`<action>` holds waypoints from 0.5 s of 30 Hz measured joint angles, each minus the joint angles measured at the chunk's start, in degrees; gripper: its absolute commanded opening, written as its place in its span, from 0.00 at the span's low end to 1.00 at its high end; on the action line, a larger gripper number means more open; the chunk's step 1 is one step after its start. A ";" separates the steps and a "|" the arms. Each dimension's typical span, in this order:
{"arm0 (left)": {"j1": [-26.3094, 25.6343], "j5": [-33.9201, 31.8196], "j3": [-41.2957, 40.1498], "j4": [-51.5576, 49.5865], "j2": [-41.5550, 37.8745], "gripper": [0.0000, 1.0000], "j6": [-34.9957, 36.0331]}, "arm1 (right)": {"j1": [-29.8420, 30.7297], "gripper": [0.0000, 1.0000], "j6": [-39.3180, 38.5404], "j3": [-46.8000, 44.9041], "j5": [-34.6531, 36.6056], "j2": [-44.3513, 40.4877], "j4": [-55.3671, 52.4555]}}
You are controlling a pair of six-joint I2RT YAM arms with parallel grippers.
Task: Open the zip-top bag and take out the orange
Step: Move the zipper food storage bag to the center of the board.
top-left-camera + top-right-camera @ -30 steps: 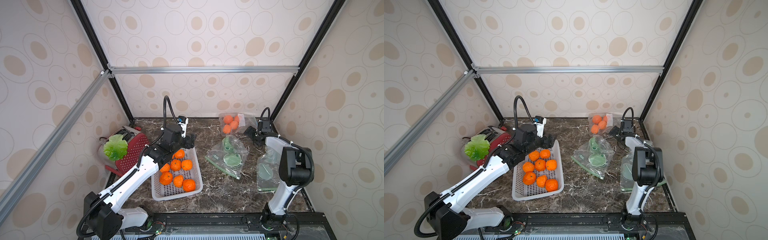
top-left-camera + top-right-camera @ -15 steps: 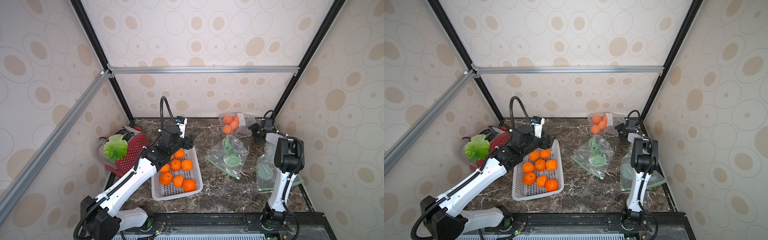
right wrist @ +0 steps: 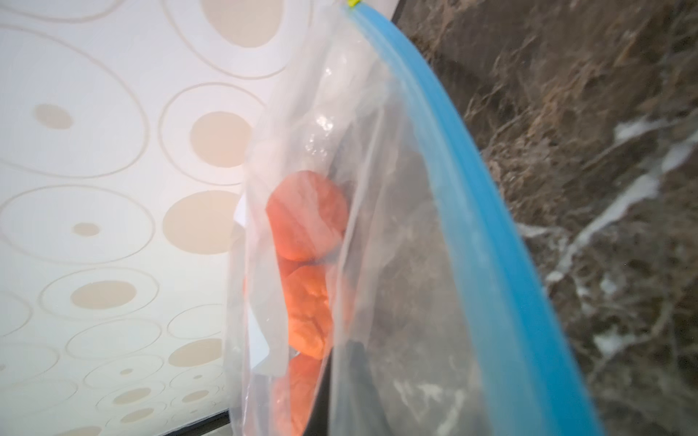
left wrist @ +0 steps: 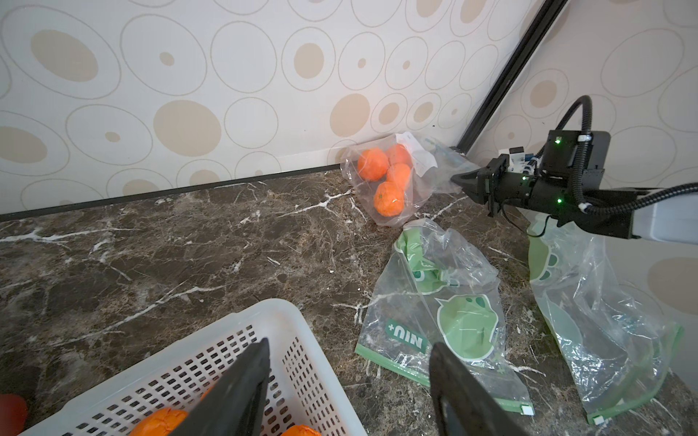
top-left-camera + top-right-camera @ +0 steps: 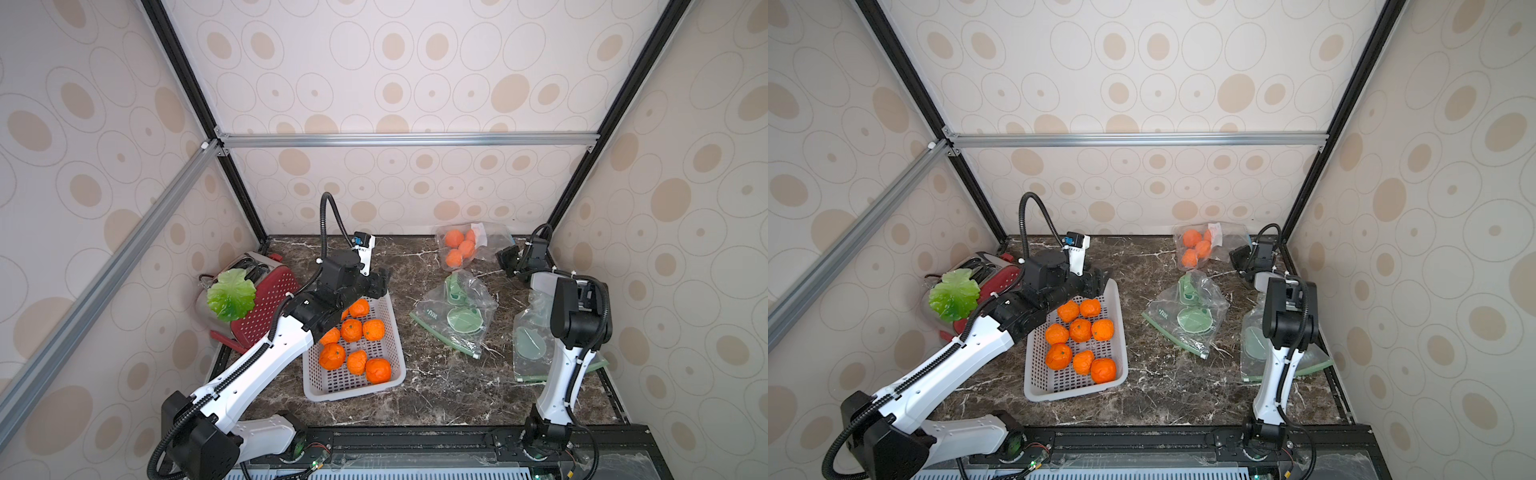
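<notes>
clear plastic film is the point of concern. the clear zip-top bag lies at the far right of the dark marble tabletop, close against the far wall. four round oranges are bunched inside at its left end. its blue zip strip runs along the right end and looks unopened, though the seal line cannot be read for certain.

the right gripper sits at the bag's right edge with its jaws closed. in the right wrist view the film crowds right up to them, so it appears to pinch the bag near the strip. the left gripper hangs empty, jaws apart, over the far end of the white plastic basket, well apart from the bag and to its left.

risks noted:
- nothing holds the opposite lip, so a one-sided pull may drag the whole bag instead of parting the seal.
- the thin film may slip from the closed jaws.
- a lift may roll the oranges and shift the load.
- the green-printed empty bags lie just on the near side and could snag the left arm's approach.
</notes>
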 measured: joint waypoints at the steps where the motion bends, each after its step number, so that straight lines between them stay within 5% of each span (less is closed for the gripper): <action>1: 0.00 0.11 0.00 0.02 0.20 0.67 0.00 | 0.66 0.00 -0.11 -1.44 -0.31 -2.05 0.79; 15: 0.00 0.26 0.00 0.02 1.16 0.69 -0.02 | 23.32 0.00 -5.20 -15.52 5.92 -22.32 3.58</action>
